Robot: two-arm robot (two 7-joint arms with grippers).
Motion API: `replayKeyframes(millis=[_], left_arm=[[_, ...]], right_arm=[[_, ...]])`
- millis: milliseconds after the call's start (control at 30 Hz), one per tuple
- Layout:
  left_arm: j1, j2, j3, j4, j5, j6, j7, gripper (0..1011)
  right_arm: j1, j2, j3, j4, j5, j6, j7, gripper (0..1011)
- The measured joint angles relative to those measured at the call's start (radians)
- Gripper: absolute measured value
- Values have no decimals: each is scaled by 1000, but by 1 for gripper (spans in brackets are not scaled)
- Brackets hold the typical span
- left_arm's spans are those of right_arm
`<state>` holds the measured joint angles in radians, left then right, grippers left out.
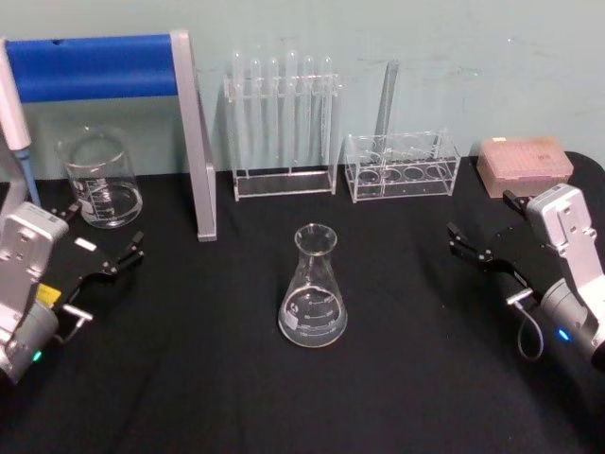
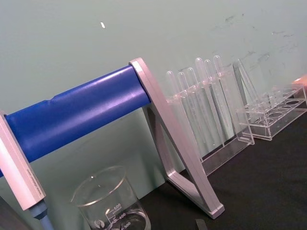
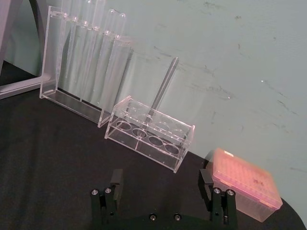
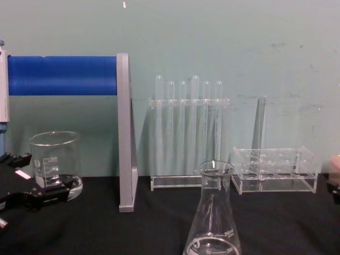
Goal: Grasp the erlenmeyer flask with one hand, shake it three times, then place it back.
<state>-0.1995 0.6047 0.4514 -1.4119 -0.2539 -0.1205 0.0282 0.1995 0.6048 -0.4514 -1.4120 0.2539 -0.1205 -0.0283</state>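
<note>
The clear glass conical flask (image 1: 313,293) stands upright at the middle of the black tabletop (image 1: 189,378), untouched. My left pincer (image 1: 102,229) is open beside the clear glass beaker (image 1: 100,180). My right pincer (image 1: 487,225) is open, well apart from the flask.

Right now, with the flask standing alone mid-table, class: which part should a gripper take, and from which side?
The narrow neck, under the flared rim, approached level from the side: the flask stands upright, and its sloping body would likely slip. Open on either side sit the left gripper and right gripper.
</note>
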Motion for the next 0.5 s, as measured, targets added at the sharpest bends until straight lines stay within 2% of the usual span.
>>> replayKeyframes(millis=[500], left_arm=[[0, 0, 0, 0, 0, 0, 0, 1001]], right_arm=[[0, 0, 0, 0, 0, 0, 0, 1003]])
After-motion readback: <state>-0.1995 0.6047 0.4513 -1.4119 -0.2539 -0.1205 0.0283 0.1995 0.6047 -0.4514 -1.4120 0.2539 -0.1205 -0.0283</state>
